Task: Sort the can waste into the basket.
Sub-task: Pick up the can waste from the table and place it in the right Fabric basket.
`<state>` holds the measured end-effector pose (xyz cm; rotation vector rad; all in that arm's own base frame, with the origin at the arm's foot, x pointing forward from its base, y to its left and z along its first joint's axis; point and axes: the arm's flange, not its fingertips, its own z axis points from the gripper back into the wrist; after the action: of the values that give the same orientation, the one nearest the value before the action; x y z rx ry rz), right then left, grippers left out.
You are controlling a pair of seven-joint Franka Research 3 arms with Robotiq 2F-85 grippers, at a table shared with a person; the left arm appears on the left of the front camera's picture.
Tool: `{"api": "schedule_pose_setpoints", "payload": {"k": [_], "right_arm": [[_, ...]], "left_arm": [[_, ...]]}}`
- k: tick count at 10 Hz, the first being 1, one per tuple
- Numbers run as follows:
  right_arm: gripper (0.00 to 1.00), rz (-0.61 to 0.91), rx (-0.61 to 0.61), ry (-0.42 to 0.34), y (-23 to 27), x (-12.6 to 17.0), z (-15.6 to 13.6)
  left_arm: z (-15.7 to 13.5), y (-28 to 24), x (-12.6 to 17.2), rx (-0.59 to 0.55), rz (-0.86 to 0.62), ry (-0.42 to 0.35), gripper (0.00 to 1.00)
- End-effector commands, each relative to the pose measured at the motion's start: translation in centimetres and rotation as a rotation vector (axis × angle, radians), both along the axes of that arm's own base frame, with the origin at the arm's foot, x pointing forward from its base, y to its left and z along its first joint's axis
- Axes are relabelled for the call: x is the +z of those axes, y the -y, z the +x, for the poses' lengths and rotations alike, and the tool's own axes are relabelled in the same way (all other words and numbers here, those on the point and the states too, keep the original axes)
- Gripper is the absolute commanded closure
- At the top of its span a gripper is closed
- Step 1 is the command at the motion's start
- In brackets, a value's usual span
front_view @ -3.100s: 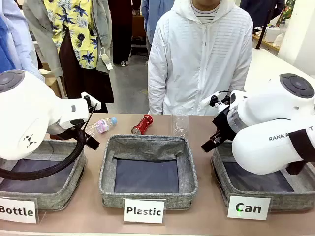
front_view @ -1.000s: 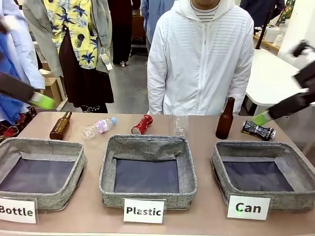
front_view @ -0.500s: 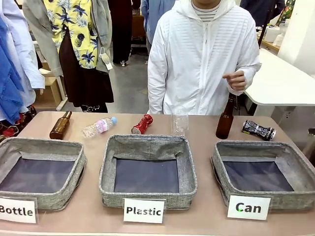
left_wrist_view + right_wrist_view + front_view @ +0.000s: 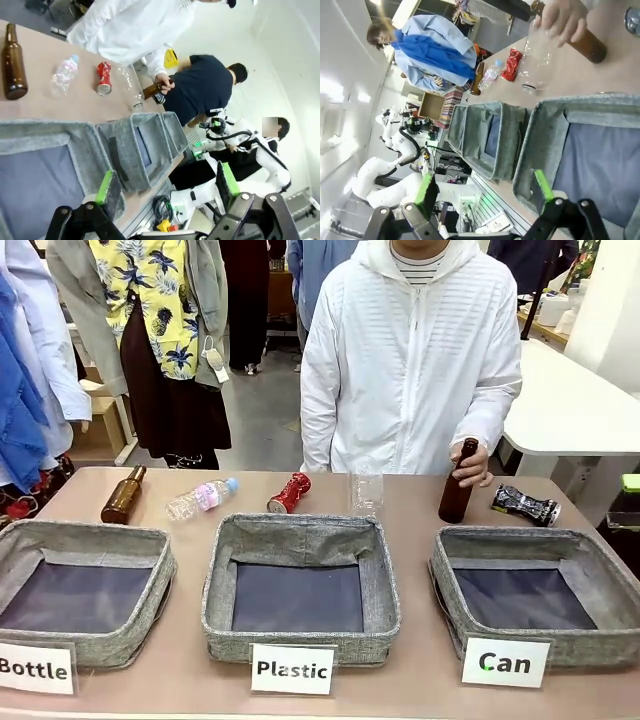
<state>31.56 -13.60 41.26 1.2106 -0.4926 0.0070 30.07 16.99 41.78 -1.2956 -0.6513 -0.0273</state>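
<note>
Far side of the counter (image 4: 410,502), behind the baskets: red crushed can (image 4: 289,492) lies on its side beyond the Plastic basket (image 4: 300,625). Black-and-silver crushed can (image 4: 524,505) lies far right, just behind the Can basket (image 4: 450,612), so likely the easier first pick. Can basket holds nothing yet; the white "Can" sign (image 4: 505,662) in front labels it. Person's hand (image 4: 470,462) grips the neck of an upright brown glass bottle (image 4: 456,495), probably steadying it. Left pincer (image 4: 166,182) is spread and empty, raised off to the left of the Bottle basket (image 4: 120,630). Right pincer (image 4: 484,186) is spread and empty, raised off to the right of the Can basket.
</note>
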Motion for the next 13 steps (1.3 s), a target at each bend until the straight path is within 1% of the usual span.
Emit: {"api": "schedule_pose_setpoints", "payload": {"k": [1, 4, 5, 6, 7, 8, 9, 10, 11, 13], "right_arm": [[0.00, -0.014, 0.001, 0.044, 0.3, 0.9, -0.5], [0.00, -0.014, 0.001, 0.044, 0.3, 0.9, -0.5], [0.00, -0.014, 0.001, 0.044, 0.3, 0.9, -0.5], [0.00, -0.014, 0.001, 0.044, 0.3, 0.9, -0.5], [0.00, -0.014, 0.001, 0.044, 0.3, 0.9, -0.5], [0.00, -0.014, 0.001, 0.044, 0.3, 0.9, -0.5], [0.00, -0.014, 0.001, 0.044, 0.3, 0.9, -0.5], [0.00, -0.014, 0.001, 0.044, 0.3, 0.9, -0.5], [0.00, -0.014, 0.001, 0.044, 0.3, 0.9, -0.5], [0.00, -0.014, 0.001, 0.044, 0.3, 0.9, -0.5]], "left_arm": [[-0.6, -0.4, 0.5, -0.009, 0.023, 0.030, 0.00], [-0.6, -0.4, 0.5, -0.009, 0.023, 0.030, 0.00], [-1.1, -0.7, 0.1, -0.014, 0.024, -0.002, 0.00], [-2.2, 0.5, 1.3, 0.015, 0.159, -0.005, 0.00], [-1.8, 2.1, 2.9, 0.034, 0.295, -0.021, 0.00], [-0.7, 3.7, 4.0, -0.027, 0.396, -0.042, 0.00], [1.0, 6.3, 4.8, -0.056, 0.507, -0.076, 0.00], [2.9, 9.8, 5.3, -0.144, 0.605, -0.083, 0.00], [5.4, 14.6, 6.1, -0.172, 0.733, -0.102, 0.00], [9.4, 22.6, 8.3, -0.098, 0.903, -0.115, 0.00]]}}
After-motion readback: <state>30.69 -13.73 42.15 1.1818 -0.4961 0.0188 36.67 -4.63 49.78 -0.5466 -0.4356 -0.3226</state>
